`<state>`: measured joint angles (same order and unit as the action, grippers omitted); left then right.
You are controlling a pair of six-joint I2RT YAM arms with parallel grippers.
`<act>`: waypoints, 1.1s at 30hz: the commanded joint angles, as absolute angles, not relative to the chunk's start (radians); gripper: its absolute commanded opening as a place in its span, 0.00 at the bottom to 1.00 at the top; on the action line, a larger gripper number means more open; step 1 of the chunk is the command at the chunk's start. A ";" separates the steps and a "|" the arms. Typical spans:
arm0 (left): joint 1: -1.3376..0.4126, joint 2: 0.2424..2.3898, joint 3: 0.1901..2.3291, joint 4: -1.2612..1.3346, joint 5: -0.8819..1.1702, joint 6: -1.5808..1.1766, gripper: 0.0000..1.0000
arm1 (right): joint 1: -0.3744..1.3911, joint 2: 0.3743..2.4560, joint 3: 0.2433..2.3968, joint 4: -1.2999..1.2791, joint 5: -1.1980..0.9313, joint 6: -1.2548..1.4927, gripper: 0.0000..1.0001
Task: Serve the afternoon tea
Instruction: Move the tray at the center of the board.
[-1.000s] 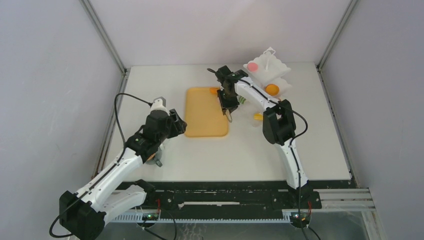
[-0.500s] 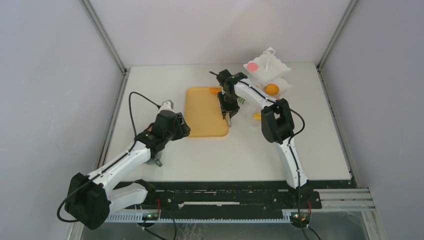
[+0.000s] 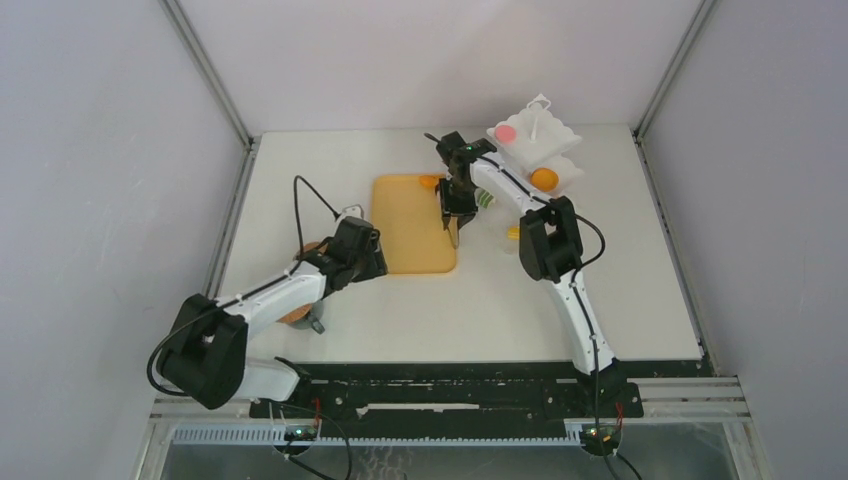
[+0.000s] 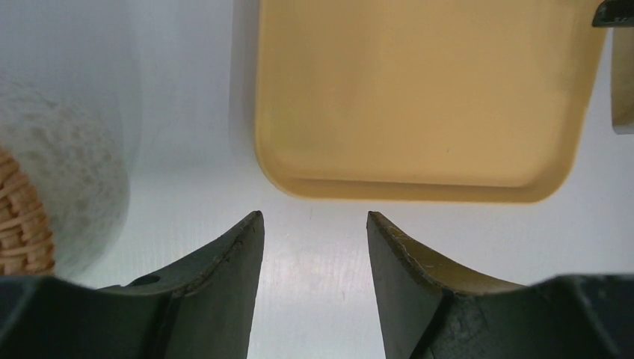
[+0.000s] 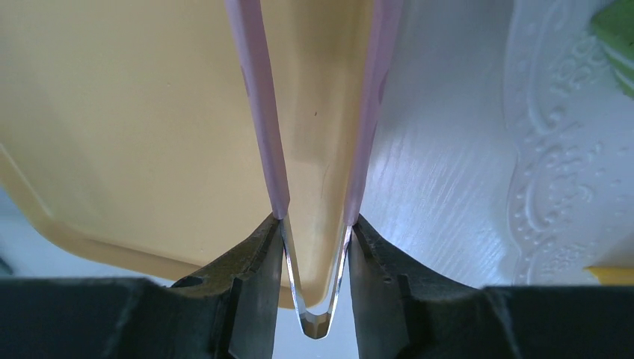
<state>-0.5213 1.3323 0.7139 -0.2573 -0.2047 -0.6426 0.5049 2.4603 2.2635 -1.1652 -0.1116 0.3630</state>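
Note:
My right gripper is shut on the thin pink tongs, whose two arms stand spread over the right edge of the tan board. An orange tart lies at the board's far edge. My left gripper is open and empty, low over the table just short of the board's near left corner. A woven coaster on a pale round thing is blurred at its left. The green donut and the yellow wedge lie right of the tongs.
A white tiered stand at the back right carries a pink round and an orange tart. An embossed white plate lies right of the board. Cork coasters show partly under my left arm.
My left arm has swung right and lowered, bringing its open gripper to the board's near left corner. The right gripper shifted slightly and the tongs' arms spread a little.

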 commanded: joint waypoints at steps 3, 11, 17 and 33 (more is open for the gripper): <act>-0.527 1.395 0.815 -0.249 -0.252 -0.620 0.58 | 0.488 2.492 2.355 -1.195 -0.117 0.398 0.43; -0.527 1.501 0.896 -0.297 -0.283 -0.617 0.58 | 0.487 2.509 2.362 -1.216 -0.108 0.383 0.43; -0.527 1.586 0.930 -0.317 -0.283 -0.607 0.58 | 0.492 2.519 2.366 -1.218 -0.102 0.376 0.43; -0.558 1.621 0.891 -0.409 -0.228 -0.630 0.57 | 0.525 2.507 2.376 -1.265 -0.087 0.359 0.43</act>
